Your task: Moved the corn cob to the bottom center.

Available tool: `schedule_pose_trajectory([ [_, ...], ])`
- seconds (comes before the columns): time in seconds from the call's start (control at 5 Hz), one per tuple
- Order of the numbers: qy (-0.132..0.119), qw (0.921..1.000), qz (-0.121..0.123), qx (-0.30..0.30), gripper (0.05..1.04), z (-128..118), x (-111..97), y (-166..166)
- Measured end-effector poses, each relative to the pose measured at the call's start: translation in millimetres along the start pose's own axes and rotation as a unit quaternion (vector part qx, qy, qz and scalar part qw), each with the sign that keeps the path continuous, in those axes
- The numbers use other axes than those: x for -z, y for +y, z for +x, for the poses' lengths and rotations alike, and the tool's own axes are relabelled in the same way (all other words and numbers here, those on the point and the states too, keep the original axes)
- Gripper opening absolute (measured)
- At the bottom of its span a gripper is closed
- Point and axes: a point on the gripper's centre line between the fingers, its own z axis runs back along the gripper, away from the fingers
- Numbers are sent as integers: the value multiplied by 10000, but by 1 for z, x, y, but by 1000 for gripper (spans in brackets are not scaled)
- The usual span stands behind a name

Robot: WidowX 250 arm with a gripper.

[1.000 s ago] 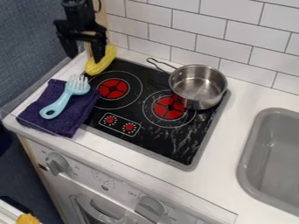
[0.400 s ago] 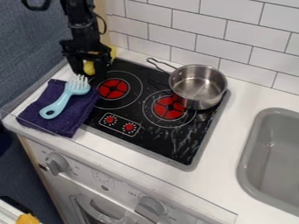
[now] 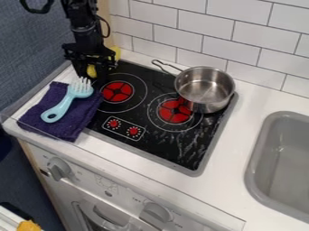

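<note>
Gripper point(image 3: 92, 76) between ten and eleven o'clock, over corn point(image 3: 91, 71), apparently astride it; wide or narrow, cannot tell

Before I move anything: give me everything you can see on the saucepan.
The saucepan looks like bare, shiny metal: round, straight-sided, with a rounded rim and no lid. I see nothing inside. A slim loop handle of what looks like bent metal extends from its side toward the upper left of the view. It stands upright on the black stovetop, near the tiled wall, partly overlapping the right-hand red burner. Only the stovetop appears to touch it.
</note>
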Motion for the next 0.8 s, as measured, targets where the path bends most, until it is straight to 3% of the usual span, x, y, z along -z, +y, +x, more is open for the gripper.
schedule_pose_trajectory([
  [0.2, -775, 9967, -95, 226, 599, 1, -54, -12],
  [0.4, -1302, 9880, -403, 728, 599, -28, -102, -46],
  [0.6, -1014, 9857, -529, 1239, 599, -74, -94, -74],
  [0.8, -494, 9788, -511, 1923, 599, -122, -57, -102],
])
